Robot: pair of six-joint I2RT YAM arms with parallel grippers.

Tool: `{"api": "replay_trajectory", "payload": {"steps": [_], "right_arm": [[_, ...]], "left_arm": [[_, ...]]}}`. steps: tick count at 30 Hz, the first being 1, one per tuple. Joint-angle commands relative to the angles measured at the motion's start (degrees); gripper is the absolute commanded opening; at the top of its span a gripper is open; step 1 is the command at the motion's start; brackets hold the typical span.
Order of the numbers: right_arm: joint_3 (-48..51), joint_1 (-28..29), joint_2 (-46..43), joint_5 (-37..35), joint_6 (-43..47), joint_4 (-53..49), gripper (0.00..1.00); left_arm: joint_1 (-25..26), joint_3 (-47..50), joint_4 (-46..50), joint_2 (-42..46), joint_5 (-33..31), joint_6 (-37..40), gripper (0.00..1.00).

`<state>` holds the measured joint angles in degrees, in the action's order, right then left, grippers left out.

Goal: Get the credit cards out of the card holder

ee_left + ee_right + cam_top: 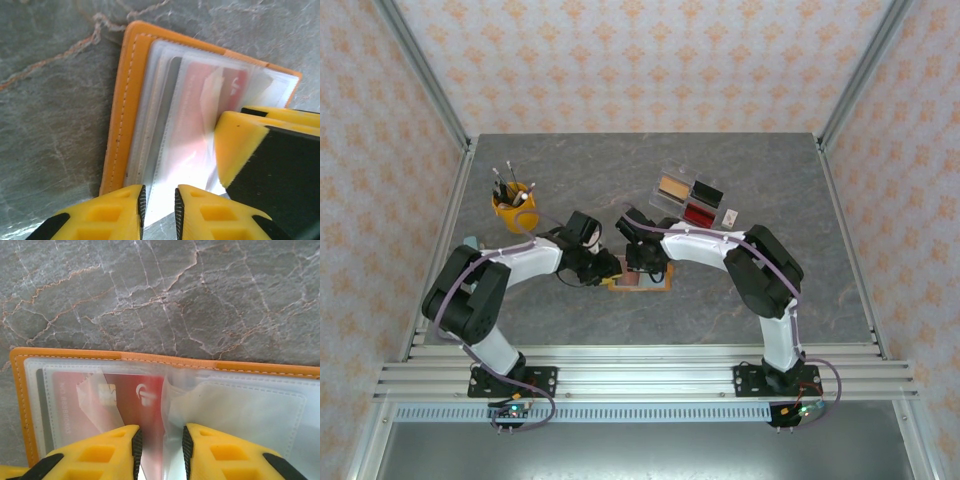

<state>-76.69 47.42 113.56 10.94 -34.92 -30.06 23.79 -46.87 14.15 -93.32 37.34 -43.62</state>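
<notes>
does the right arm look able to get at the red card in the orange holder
Probably yes: the right pincer sits right at the open card holder, jaws slightly apart over the red card edge. Only the clear sleeve over the card seems in the way.

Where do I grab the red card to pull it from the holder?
Pinch the red card at its near edge in the right wrist view, coming from the side away from the card holder's stitched orange border. It lies flat in a clear sleeve, with that border along its far and left sides, so it likely slides out only there.
</notes>
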Motion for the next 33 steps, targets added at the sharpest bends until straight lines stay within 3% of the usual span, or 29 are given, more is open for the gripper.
{"api": "replay_trajectory", "payload": {"steps": [1, 33], "right_arm": [[3.25, -0.40, 2.75, 0.08, -0.94, -2.55, 0.30], [6.02, -0.50, 3.45, 4.66, -3.05, 0.71, 0.30]], "left_arm": [[0.63, -0.23, -1.53, 3.28, -1.69, 0.37, 0.26], [0.89, -1.59, -3.66, -5.13, 3.60, 0.72, 0.26]]}}
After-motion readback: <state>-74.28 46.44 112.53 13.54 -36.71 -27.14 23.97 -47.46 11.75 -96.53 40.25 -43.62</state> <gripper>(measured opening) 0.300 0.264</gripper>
